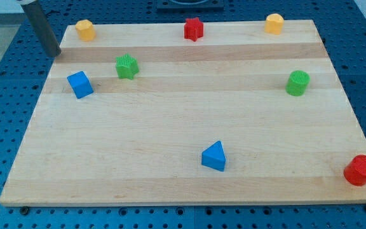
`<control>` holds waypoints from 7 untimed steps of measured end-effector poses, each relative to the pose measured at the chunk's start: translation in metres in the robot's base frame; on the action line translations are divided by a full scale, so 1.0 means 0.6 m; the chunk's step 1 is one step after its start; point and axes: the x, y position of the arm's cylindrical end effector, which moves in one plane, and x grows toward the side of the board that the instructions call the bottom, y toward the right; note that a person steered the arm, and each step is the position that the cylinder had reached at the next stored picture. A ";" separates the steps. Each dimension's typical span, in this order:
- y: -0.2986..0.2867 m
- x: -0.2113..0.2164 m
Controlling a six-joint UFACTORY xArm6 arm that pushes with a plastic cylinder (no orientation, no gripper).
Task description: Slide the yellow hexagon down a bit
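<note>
While yellow hexagon [84,29] sits at board [183,172] top-left corner, my tip [56,53] just left; no pincer visible.

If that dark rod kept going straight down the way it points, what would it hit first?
My tip points down at the wooden board's top-left edge, so probably bare wood or the blue surface beside it; depth is unclear. The yellow hexagon sits to its right.

Hexagon [84,29] top-left corner of board [170,127], my tip [55,53] just lower-left of it; cube [80,84] below, star [194,28] top-centre.
</note>
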 end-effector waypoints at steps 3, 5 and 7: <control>0.000 -0.107; 0.059 -0.162; 0.298 -0.159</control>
